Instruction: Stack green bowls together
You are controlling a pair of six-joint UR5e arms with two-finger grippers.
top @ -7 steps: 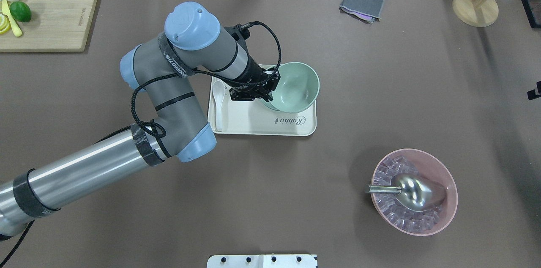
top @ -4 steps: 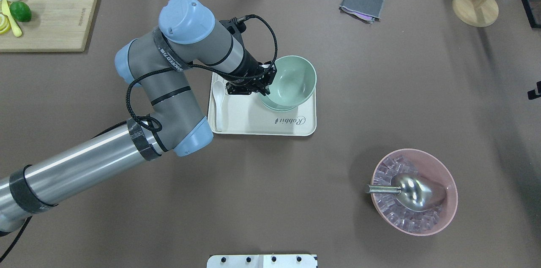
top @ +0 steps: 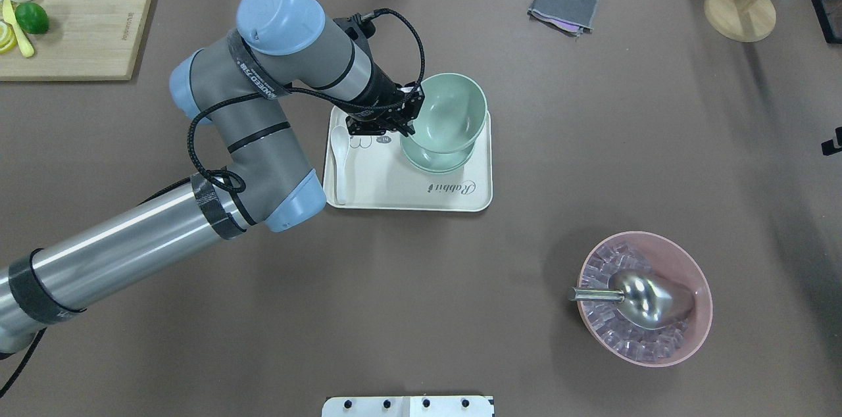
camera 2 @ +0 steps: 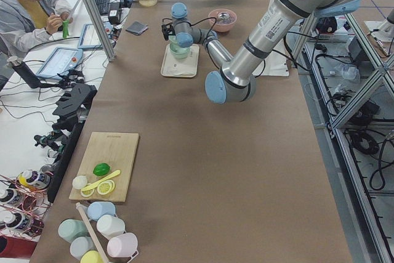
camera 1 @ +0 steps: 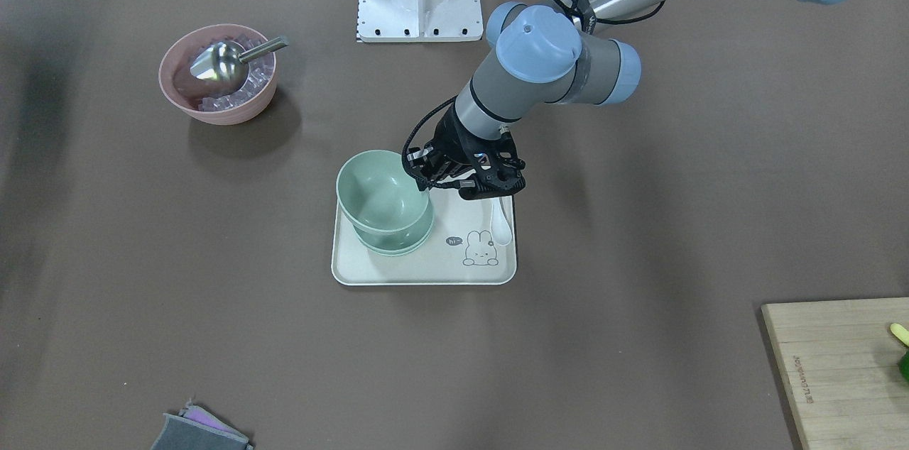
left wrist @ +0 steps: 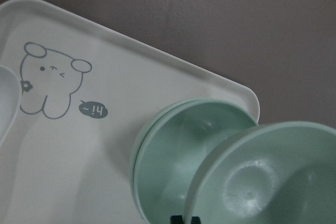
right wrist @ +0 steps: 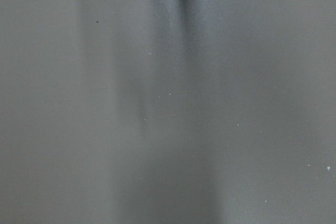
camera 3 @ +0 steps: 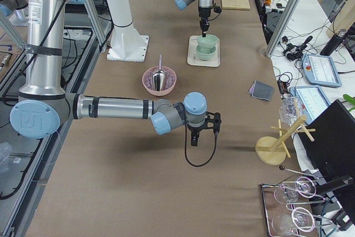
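Cutting board with fruit sits far left of the tray point(top: 408, 205), not part of the job. The left arm reaches in from that side, and the left hand point(top: 406, 127) is clenched on the left rim of the held green bowl point(top: 454, 108), one finger inside and one outside. A white spoon point(top: 339, 141) lies along the tray's left edge. The nested green bowls point(top: 437, 166), which look like two by the double rim in the wrist view, sit on the tray's right half. The held bowl hangs above them, mouth up, almost straight over them, overlapping most of their mouth. Next move probably opening the left hand to let the bowl settle into the stack. The pink bowl point(top: 700, 302) with scoop is well right of the tray and nearer the robot. The right hand point(camera 3: 202, 131) hangs over bare desk far from the tray; cannot tell whether it's released or clenched. Left arm is clearly nearer.
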